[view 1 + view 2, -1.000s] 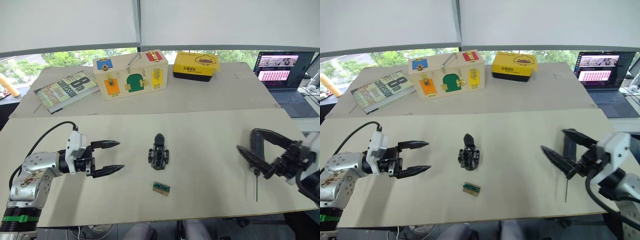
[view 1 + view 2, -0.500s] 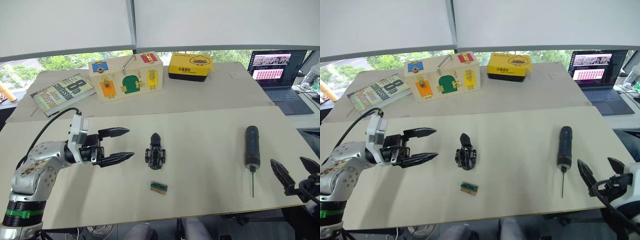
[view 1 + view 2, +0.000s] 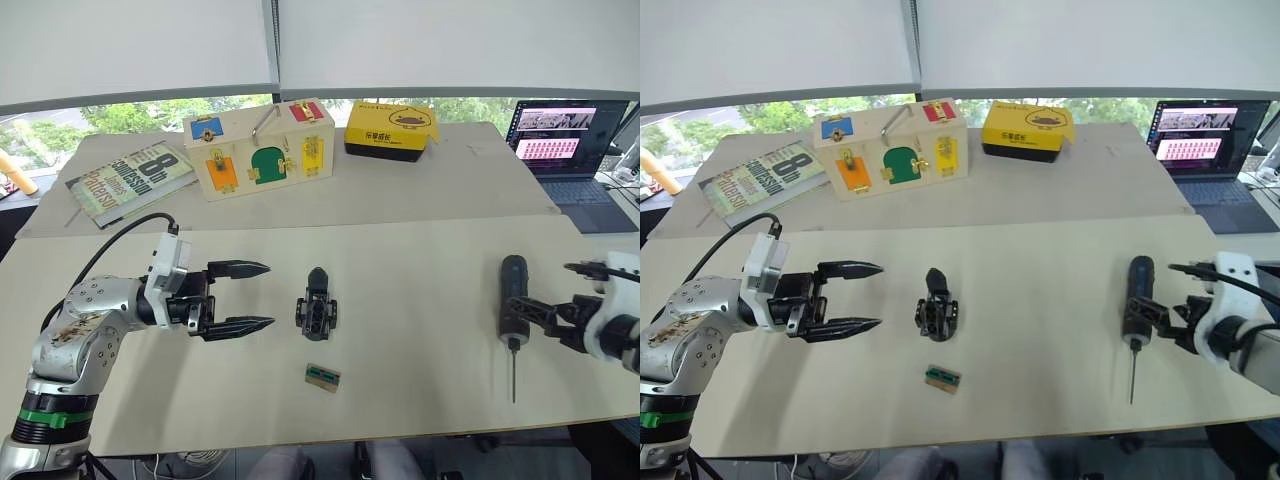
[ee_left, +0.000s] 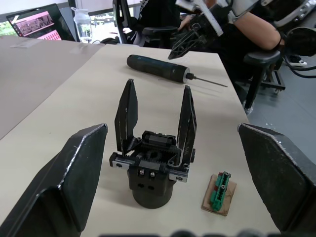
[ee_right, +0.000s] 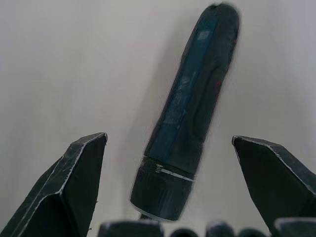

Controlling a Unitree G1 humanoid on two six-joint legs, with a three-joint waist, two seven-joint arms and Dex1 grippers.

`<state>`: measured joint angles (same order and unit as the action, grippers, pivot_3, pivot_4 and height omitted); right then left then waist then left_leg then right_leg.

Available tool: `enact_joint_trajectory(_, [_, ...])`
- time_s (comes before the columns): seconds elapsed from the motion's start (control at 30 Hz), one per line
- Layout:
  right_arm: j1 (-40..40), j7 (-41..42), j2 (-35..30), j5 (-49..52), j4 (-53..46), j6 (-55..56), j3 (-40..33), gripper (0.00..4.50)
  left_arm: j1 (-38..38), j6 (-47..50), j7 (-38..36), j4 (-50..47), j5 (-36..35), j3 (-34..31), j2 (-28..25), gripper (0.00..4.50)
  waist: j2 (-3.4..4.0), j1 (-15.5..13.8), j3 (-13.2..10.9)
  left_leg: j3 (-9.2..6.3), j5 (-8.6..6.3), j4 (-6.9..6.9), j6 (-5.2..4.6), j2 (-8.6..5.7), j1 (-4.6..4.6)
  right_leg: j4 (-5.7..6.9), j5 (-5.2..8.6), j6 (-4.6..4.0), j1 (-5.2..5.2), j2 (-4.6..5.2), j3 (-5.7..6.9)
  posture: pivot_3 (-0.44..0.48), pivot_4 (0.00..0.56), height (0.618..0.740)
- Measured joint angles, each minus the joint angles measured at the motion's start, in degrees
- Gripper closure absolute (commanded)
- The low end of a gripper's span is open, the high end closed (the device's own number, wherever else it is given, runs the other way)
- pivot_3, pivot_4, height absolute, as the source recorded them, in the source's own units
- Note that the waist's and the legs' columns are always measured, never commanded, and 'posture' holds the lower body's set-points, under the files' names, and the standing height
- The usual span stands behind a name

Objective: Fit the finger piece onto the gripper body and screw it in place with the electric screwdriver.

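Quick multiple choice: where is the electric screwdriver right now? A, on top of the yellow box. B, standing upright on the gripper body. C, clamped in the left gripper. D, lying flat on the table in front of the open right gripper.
D: the electric screwdriver lies flat on the table, between the spread fingers of the right gripper, which does not hold it.

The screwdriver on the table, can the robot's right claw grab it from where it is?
Probably yes. The right gripper is open, with the electric screwdriver lying flat on the table between its fingers, untouched. Nothing lies between them, so closing should catch it.
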<state>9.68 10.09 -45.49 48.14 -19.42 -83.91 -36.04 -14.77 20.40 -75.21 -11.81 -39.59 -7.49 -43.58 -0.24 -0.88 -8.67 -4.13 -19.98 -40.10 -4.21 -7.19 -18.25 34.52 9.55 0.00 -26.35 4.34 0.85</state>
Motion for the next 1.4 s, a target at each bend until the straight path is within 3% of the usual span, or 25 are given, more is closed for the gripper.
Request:
enact_joint_trajectory(0.27, [3.6,-2.8,3.5,-6.6,2.8,-0.5,7.0,0.00,4.3,-0.3,-0.3,-2.3,0.0,-0.3,-1.5,0.03,0.01,0.2,0.0,0.00,0.00,0.00,0.01,0.01,0.01,0.00,-0.02,-0.02,-0.02,-0.02,0.03,0.000,0.150,0.740])
enact_joint_trajectory(0.53, [5.4,0.1,4.3,-9.6,7.3,0.2,8.8,2.49,5.1,-0.7,-0.2,-3.0,0.0,-0.5,-1.8,0.00,0.02,0.3,0.0,0.01,0.00,-0.02,0.00,0.00,0.02,-0.01,-0.05,-0.02,-0.01,-0.03,0.04,0.000,0.150,0.740])
enact_joint_trajectory(0.77, [5.7,9.1,3.1,-10.5,4.2,8.6,12.1,2.55,6.9,-1.8,-0.5,-3.5,0.0,-1.1,-1.8,0.00,0.22,0.7,-0.1,0.04,0.00,-0.02,0.01,0.00,0.00,0.03,-0.05,-0.03,-0.09,-0.04,0.04,0.000,0.150,0.740])
enact_joint_trajectory(0.93, [8.2,15.9,-3.2,-7.9,-8.1,8.9,21.6,2.55,9.4,-5.7,-2.8,-3.6,1.6,-1.3,-2.1,0.00,0.25,1.0,-0.1,-0.02,0.00,0.06,0.02,0.06,-0.01,-0.01,-0.04,-0.04,-0.12,-0.06,0.14,0.000,0.150,0.740])
enact_joint_trajectory(1.07, [4.2,18.1,-4.4,-7.3,-14.1,8.9,29.0,2.55,11.7,-8.2,-3.6,-2.3,2.9,-1.7,-2.1,0.00,0.24,0.3,-0.1,-0.02,-0.01,0.04,0.01,-0.01,-0.07,-0.16,-0.06,-0.01,-0.08,0.00,0.16,0.000,0.150,0.740])
enact_joint_trajectory(1.17, [1.8,18.7,-4.9,-8.3,-14.5,9.3,32.8,2.55,13.1,-9.0,-3.5,-1.7,3.7,-1.9,-2.1,0.00,0.24,0.1,-0.1,0.00,-0.01,-0.01,0.01,-0.10,-0.16,-0.38,-0.20,0.15,-0.07,0.02,0.16,0.000,0.150,0.740])
enact_joint_trajectory(1.4, [-0.6,25.3,-10.2,-17.5,-10.9,24.2,39.7,2.55,15.5,-9.1,-2.9,-1.8,3.8,-2.3,-2.0,0.00,0.24,0.3,-0.1,0.03,-0.18,-0.01,0.35,-0.01,-0.07,-0.38,-0.24,0.12,-0.03,-0.02,0.49,0.000,0.150,0.740])
